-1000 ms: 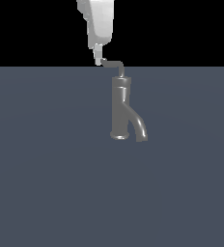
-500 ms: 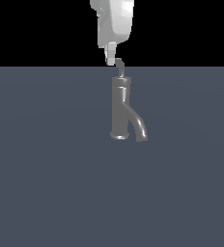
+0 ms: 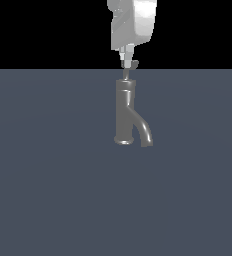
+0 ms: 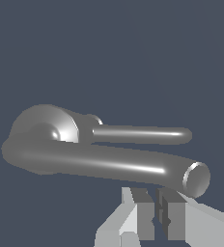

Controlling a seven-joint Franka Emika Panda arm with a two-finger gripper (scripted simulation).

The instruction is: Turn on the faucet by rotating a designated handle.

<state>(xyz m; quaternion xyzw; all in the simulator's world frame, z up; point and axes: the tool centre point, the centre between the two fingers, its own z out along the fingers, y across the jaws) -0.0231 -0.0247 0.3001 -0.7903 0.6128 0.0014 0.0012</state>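
A flat, dark slate-blue floor [image 3: 53, 190] fills the lower part of the exterior view beneath a black background, and on it stands the grey metallic faucet [image 3: 124, 112], an upright cylinder with a flared ring at its foot and a thick curved spout [image 3: 144, 131] that bends down toward the exterior view's right. Above it, the white, blocky body of the robot arm [image 3: 133, 22] comes down from the top edge, ending in the pale grey gripper [image 3: 126, 59], which hangs directly over the top of the faucet. The thin grey bent rod handle [image 3: 131, 69] rises from the faucet's top, its small upturned tip just beside the fingertips on the exterior view's right; whether they touch cannot be told. In the wrist view the faucet [image 4: 46, 140] is seen from above, with the nearer, thicker-looking handle and the slimmer-looking spout [image 4: 140, 135] running side by side in the same direction. The gripper [image 4: 157, 212] shows its two pale fingers [image 4: 139, 214] close together, only a narrow dark gap between them and nothing held in it.
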